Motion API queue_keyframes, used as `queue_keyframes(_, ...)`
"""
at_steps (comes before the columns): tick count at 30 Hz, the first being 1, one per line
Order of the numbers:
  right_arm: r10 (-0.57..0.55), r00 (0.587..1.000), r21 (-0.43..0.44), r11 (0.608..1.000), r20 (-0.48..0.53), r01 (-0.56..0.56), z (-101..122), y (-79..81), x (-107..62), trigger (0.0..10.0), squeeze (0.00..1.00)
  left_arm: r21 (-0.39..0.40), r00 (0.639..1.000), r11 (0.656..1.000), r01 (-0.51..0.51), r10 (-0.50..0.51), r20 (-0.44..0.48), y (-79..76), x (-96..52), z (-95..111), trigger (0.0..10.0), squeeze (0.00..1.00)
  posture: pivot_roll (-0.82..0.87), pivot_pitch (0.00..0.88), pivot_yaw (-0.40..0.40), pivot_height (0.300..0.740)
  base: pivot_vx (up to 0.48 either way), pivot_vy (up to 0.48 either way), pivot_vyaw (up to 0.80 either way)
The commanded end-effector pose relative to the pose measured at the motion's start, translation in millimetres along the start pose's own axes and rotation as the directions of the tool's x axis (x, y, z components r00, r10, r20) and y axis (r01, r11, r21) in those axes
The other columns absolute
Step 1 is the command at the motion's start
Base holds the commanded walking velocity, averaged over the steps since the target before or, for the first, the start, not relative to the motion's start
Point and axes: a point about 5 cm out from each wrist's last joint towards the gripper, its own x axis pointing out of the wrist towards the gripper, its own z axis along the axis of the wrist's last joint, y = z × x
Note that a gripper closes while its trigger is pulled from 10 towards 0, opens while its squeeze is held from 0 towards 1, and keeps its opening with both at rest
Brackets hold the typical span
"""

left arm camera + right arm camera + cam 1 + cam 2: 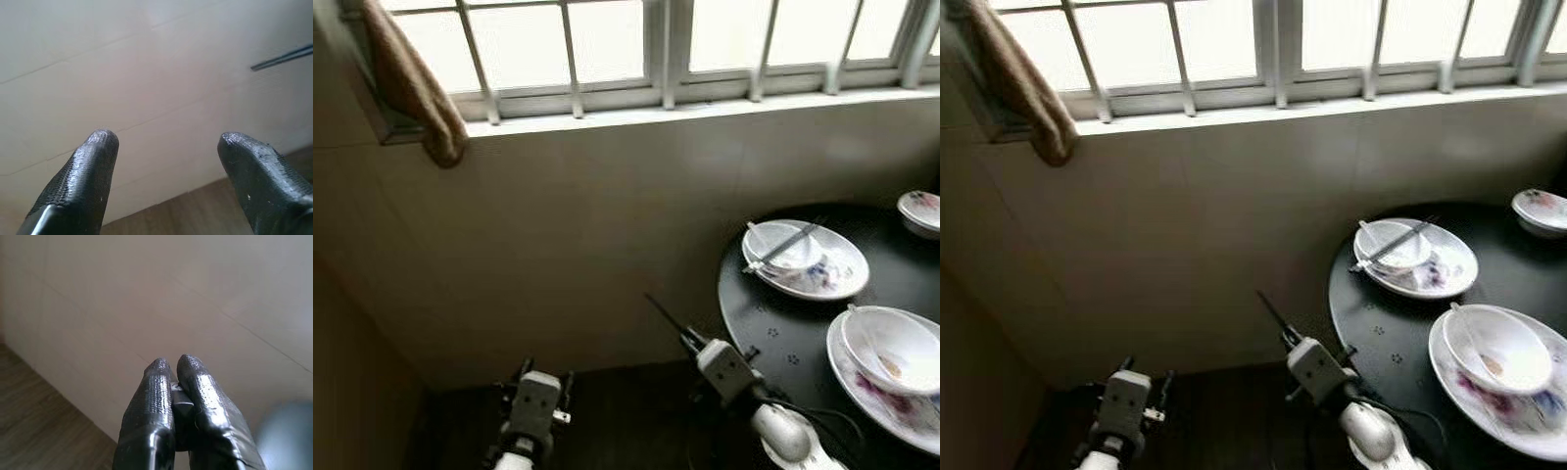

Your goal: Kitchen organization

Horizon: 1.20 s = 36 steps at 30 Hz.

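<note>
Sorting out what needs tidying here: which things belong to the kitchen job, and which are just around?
Job:
near bowl on floral plate
far bowl, chopsticks, far plate
small bowl

Around:
round table
window
cloth

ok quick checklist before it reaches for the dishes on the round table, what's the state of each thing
1. Left gripper open and free: ok, fingers spread, nothing between them, facing the tiled wall.
2. Right gripper ready to grasp: not ok, fingers closed on another pair of chopsticks.
3. Right gripper positioned over the table: not ok, it sits beside the table's left edge.
4. Chopsticks steady: ok, resting across the small bowl on the far plate.
5. Near bowl seated on its plate: ok.
6. Near bowl empty: not ok, a spoon lies inside.
</note>
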Motion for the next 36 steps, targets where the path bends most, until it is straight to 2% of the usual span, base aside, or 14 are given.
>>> queue_keyframes(1, 0.046, 0.999, 0.027, 0.999, -0.001, -0.046, 1, 10.6, 3.1, 10.0, 0.00, 0.025, 0.998, 0.999, -0.042, 0.043, -0.034, 7.7, -3.6, -6, 10.0, 0.00, -0.04, 0.000, 0.000, 0.740, 0.000, 0.000, 0.80)
queue_keyframes(6, 0.101, 0.992, -0.005, 0.995, -0.074, -0.101, -10, 18.5, 3.9, 10.0, 0.00, 0.027, 0.998, 0.998, -0.049, 0.050, -0.040, 8.3, -2.2, -7, 10.0, 0.00, -0.04, 0.000, 0.000, 0.740, 0.000, 0.000, 0.80)
queue_keyframes(10, 0.093, 0.991, -0.050, 0.994, -0.098, -0.098, -12, 17.9, 5.3, 10.0, 0.00, 0.031, 0.998, 0.998, -0.051, 0.052, -0.044, 8.0, -1.6, -7, 10.0, 0.00, -0.04, 0.000, -0.001, 0.740, 0.000, 0.000, 0.80)
queue_keyframes(14, 0.071, 0.980, -0.147, 0.984, -0.183, -0.099, -20, 18.9, 7.4, 10.0, 0.00, 0.036, 0.997, 0.998, -0.052, 0.054, -0.049, 8.7, -0.8, -8, 10.0, 0.00, -0.04, 0.000, 0.000, 0.740, 0.000, 0.000, 0.80)
queue_keyframes(17, 0.060, 0.980, -0.200, 0.975, -0.191, -0.099, -19, 19.7, 8.5, 10.0, 0.00, 0.040, 0.997, 0.998, -0.052, 0.054, -0.050, 8.9, -0.7, -8, 10.0, 0.00, -0.04, 0.000, 0.001, 0.740, 0.000, 0.000, 0.80)
queue_keyframes(28, 0.014, 0.974, -0.205, 0.977, -0.225, -0.061, -23, 20.7, 10.9, 10.0, 0.00, 0.030, 0.997, 0.999, -0.021, 0.023, -0.068, 8.5, 1.1, -10, 10.0, 0.00, -0.03, 0.000, 0.002, 0.740, 0.000, 0.000, 0.63)
queue_keyframes(36, -0.018, 0.979, -0.210, 0.977, -0.201, -0.025, -20, 19.0, 13.6, 10.0, 0.00, 0.030, 0.998, 0.999, -0.020, 0.022, -0.062, 9.5, 1.1, -10, 10.0, 0.00, -0.03, 0.000, 0.004, 0.740, 0.000, 0.000, 0.00)
